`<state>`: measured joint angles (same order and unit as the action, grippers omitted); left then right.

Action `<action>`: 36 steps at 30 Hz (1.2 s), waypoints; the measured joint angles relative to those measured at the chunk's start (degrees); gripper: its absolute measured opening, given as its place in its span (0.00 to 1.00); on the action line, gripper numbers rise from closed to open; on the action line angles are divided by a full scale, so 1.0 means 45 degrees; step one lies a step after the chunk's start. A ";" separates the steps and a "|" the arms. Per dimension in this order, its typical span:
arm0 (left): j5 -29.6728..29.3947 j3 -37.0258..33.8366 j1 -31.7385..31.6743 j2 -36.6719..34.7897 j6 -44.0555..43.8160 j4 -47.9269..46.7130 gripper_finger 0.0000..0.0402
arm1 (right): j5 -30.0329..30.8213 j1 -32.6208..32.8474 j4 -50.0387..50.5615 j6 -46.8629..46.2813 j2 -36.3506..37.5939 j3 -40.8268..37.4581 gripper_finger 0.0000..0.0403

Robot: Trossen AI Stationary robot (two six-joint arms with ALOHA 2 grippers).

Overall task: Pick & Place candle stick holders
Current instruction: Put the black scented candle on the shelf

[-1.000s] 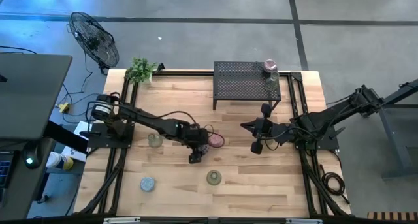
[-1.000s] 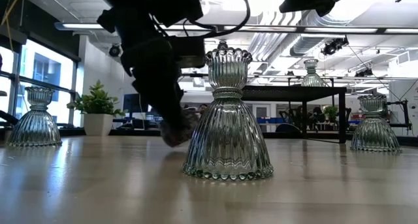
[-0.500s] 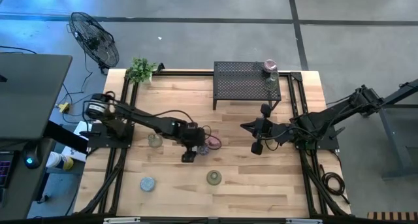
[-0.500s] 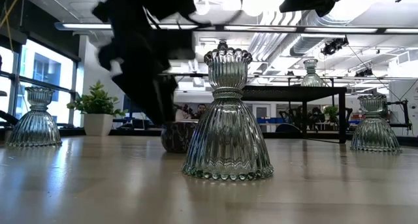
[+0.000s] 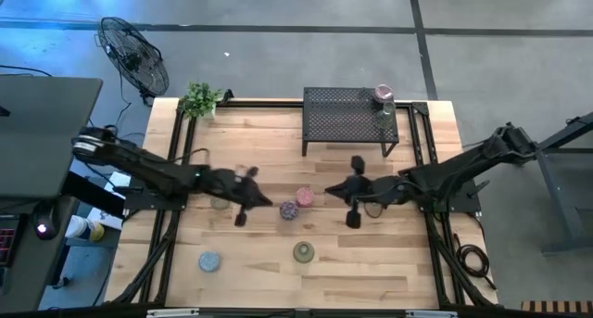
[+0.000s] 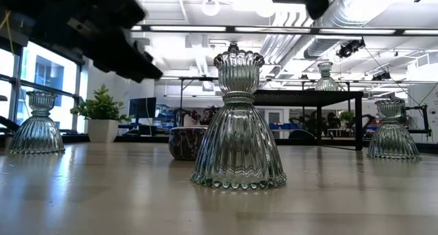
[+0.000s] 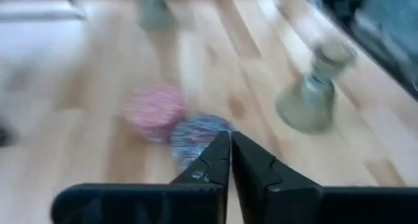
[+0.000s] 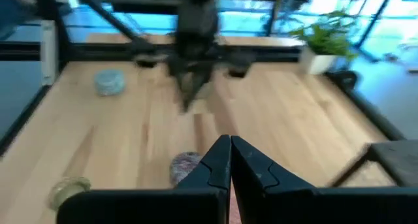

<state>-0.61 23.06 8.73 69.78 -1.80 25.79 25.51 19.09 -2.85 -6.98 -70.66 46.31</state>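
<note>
Since the earlier frame, left end effector [image 5: 243, 216] is sitting further toward the left of the high view, clear of the mauve holder [image 5: 288, 209], which is now lying bare on the worktop [image 5: 371, 262] just beside the pink holder [image 5: 304, 197]. Its fingers [image 7: 215, 160] are pressing together, pinching nothing. Right end effector [image 5: 351, 220] is now reaching further into the frame's centre, right of the pink holder, fingers [image 8: 219, 160] also pressing together with nothing between them. Olive-green holder [image 5: 303, 252] is standing below centre, light blue holder [image 5: 209, 260] at lower left. Another holder [image 5: 384, 99] is standing on the black mesh rack [image 5: 347, 121] at upper centre. Potted plant [image 5: 199, 100] is sitting at the worktop's upper-left corner.
</note>
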 joint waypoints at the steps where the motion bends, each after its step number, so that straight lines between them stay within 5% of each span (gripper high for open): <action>1: -0.0294 -0.0669 -0.0133 -0.0370 -0.0092 0.0987 0.06 | -0.0179 -0.0126 -0.0060 -0.0051 -0.0308 0.0210 0.00; 5: -0.1141 -0.2924 -0.0916 -0.1545 -0.0353 0.3984 0.08 | -0.0718 -0.0551 0.0187 -0.0049 -0.1577 0.1210 0.01; 10: -0.1048 -0.4329 -0.2030 -0.2201 -0.1180 0.4986 0.08 | -0.1340 -0.1085 0.1060 -0.0088 -0.3196 0.2587 0.10; 21: -0.0752 -0.4490 -0.2356 -0.2235 -0.1395 0.5030 0.09 | -0.3633 -0.1727 0.3413 -0.0326 -0.6799 0.5568 0.70; 25: -0.0756 -0.4490 -0.2356 -0.2233 -0.1380 0.5031 0.09 | -0.4510 -0.1920 0.3750 -0.0254 -0.8099 0.6439 0.84; 36: -0.0756 -0.4485 -0.2356 -0.2230 -0.1375 0.4996 0.09 | -0.5347 -0.2359 0.4198 0.1039 -0.9989 0.7479 0.87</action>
<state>-4.01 2.87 -1.87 59.75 -7.99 48.27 1.45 8.47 16.04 -2.31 -115.61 79.96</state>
